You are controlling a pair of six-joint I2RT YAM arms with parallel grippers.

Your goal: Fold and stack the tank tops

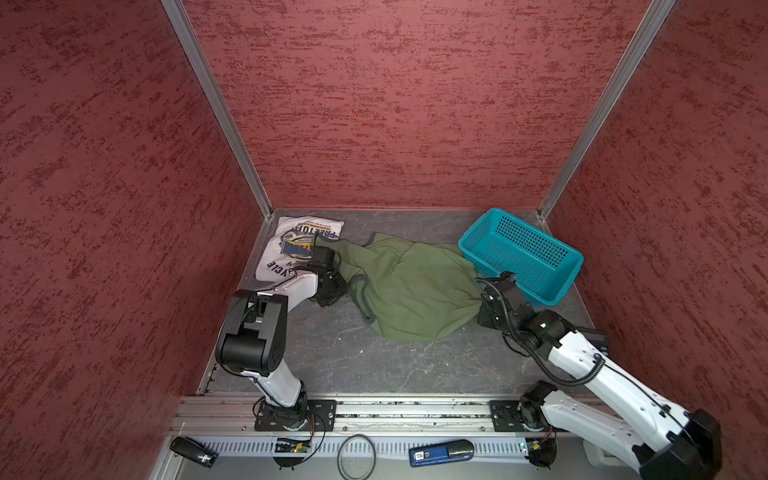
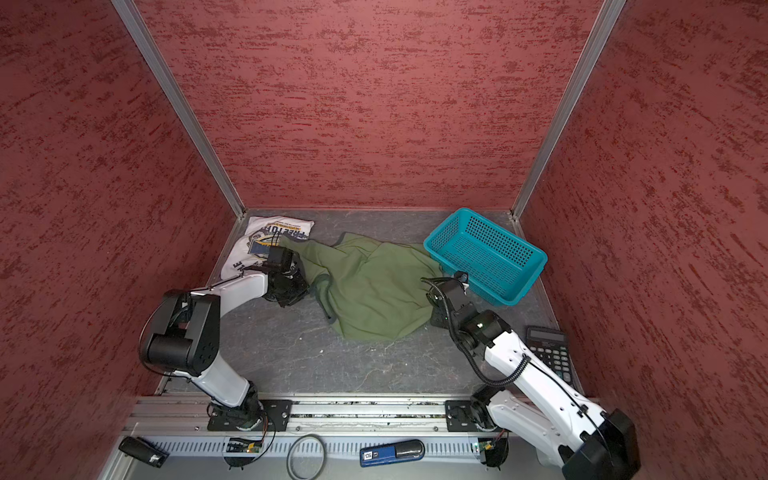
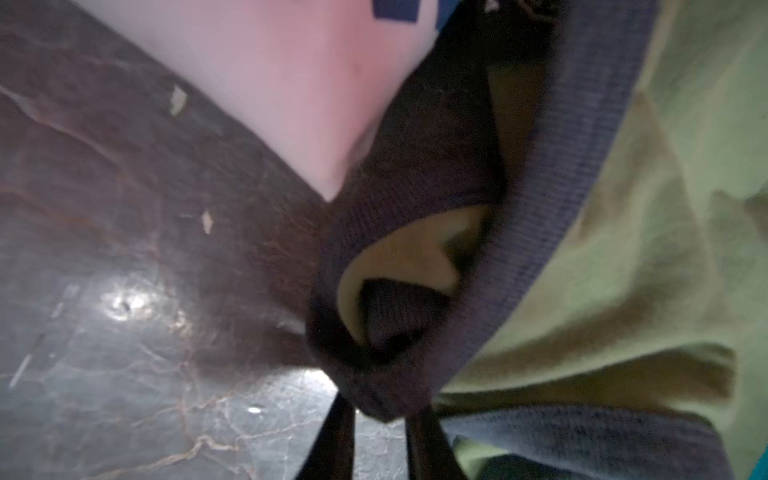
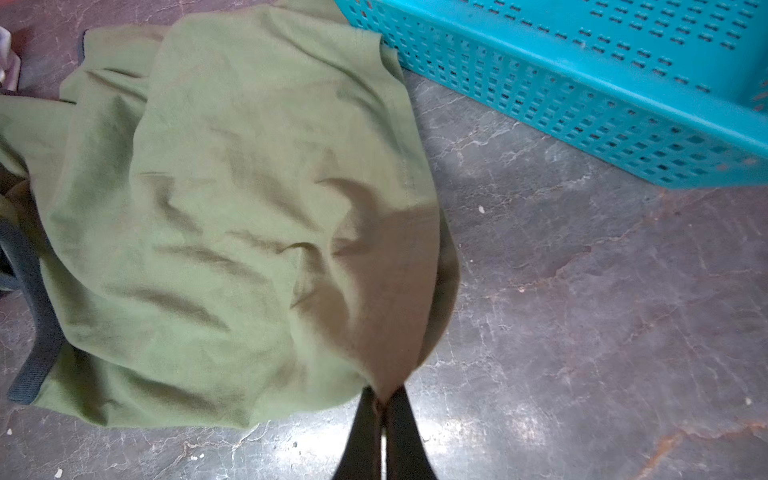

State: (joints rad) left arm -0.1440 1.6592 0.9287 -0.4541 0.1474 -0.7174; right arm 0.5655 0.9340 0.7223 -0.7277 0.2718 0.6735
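The dark grey, marble-veined table is boxed in by red textured walls. In its far left corner lies a folded white tank top of soft cloth, with its navy and yellow emblem print facing up. Just beside it, and overlapping its near edge in both top views, begins a crumpled olive green tank top with dark ribbed trim. It lies loose across the middle of the table. Its far right edge reaches the teal plastic mesh basket, a shallow rectangular tub set at an angle in the far right corner. The basket's wall stands close behind the right arm's wrist. In a top view a black desk calculator lies by the right wall, partly under that arm. Along the front rail, off the cloth, lie a small black block, a thin black cable loop and a blue and black handheld device.

The left gripper is low over the table where the two shirts meet. In the left wrist view its dark fingers are drawn close together around a bunched loop of the olive shirt's ribbed trim. The white shirt's corner is just beyond, and this view is somewhat blurred.

The right gripper is at the olive shirt's near right corner, between the shirt and the basket. Its two fingers are pressed together on a pinch of the plain green hem. The cloth rises in a tented fold to the fingertips.
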